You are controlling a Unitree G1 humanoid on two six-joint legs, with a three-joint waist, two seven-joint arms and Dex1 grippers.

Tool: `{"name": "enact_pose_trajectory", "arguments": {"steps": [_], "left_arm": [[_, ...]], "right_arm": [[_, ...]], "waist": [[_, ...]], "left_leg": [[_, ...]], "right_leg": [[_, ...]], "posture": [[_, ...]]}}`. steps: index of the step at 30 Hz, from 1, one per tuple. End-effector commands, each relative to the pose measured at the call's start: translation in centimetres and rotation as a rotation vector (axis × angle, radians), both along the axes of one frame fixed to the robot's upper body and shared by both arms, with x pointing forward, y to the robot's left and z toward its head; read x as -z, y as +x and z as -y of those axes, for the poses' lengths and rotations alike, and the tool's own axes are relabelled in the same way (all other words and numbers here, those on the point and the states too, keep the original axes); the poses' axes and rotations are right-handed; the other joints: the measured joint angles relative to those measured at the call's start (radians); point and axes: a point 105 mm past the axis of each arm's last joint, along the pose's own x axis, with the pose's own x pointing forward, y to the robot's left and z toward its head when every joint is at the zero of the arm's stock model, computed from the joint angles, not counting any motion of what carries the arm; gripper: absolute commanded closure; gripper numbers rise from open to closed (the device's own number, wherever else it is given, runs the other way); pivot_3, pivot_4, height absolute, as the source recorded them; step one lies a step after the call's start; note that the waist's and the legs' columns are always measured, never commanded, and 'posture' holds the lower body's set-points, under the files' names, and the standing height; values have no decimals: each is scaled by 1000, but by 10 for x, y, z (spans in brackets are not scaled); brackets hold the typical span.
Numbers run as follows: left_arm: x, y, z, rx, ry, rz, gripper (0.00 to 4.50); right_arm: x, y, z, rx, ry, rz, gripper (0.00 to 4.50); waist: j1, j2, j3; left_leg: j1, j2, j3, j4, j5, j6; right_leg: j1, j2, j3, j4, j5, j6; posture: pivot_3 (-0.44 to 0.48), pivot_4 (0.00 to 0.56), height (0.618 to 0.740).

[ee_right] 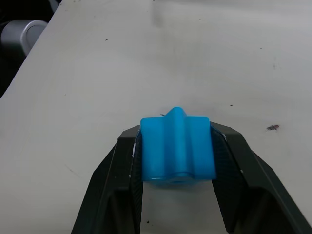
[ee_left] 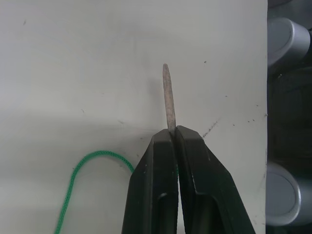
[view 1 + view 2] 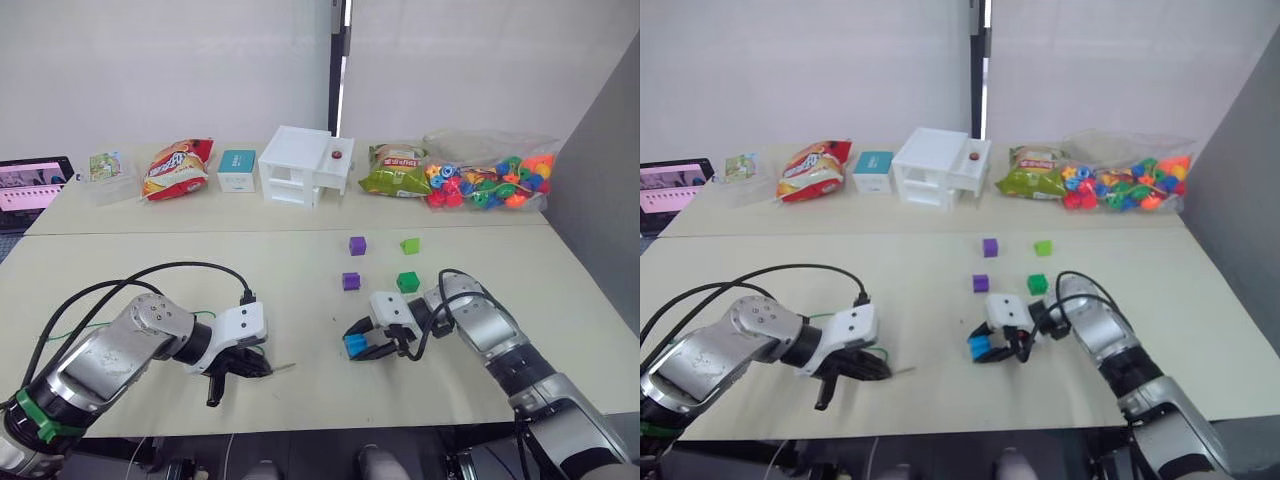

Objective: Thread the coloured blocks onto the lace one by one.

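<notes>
Left of the blue block [image 3: 355, 346], which the right gripper [image 3: 362, 347] clamps just above the table [image 3: 300, 300], the left gripper [image 3: 250, 368] pinches the lace [image 2: 73, 180] behind its stiff tip [image 2: 168, 95]. Align hole and tip squarely, then feed slowly; four other blocks wait beyond the blue one.

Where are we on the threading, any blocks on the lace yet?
None threaded yet, from what shows. In hand: the left gripper has its jaws shut on the lace just behind its stiff tip, and the right gripper holds the blue block. They are still apart, so the first threading is pending. Left: two purple blocks, the light green block and the dark green block, loose on the table.
</notes>
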Motion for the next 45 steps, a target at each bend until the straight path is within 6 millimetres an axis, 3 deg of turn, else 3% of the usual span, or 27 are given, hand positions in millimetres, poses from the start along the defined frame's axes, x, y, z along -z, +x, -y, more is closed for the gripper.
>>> {"name": "enact_pose_trajectory", "arguments": {"steps": [1, 6, 12, 17, 35, 45], "left_arm": [[-2, 5, 4, -14, 19, 20, 4500], [-7, 18, 19, -27, 34, 17, 4500], [-12, 27, 38, 105, 74, 74, 4500], [-10, 32, 42, 152, 81, 115, 4500], [-16, 30, 55, 197, 50, 130, 4500], [-13, 32, 71, 209, 14, 138, 4500]], "right_arm": [[-10, -4, -7, 57, 62, 3, 3118], [-14, -12, -23, 178, 71, 2, 3118], [-4, -23, -34, 214, 46, -9, 3118], [1, -31, -33, 183, 21, -13, 3118], [0, -27, -34, 197, 27, -14, 3118], [0, -32, -33, 208, 32, -31, 3118]], "waist": [[1, 0, 0], [3, 0, 0], [13, 0, 0], [15, 0, 0], [16, 0, 0], [16, 0, 0]], "left_leg": [[0, 0, 0, 0, 0, 0], [0, 0, -1, 1, 0, 0], [0, -1, -1, 1, 0, 0], [0, -1, 0, 1, 0, 0], [0, -1, -1, 1, 0, 0], [0, -1, -1, 1, 0, 0]], "right_leg": [[0, 0, 0, 1, 0, 0], [0, 0, 0, 3, 0, 0], [0, 0, 0, 2, 0, 0], [0, 0, 0, 2, 0, 0], [0, 0, 0, 1, 0, 0], [0, 0, 0, 1, 0, 0]], "posture": [[0, 150, 740], [0, 150, 740], [0, 150, 740], [0, 150, 740], [0, 150, 740], [0, 150, 740]]}}
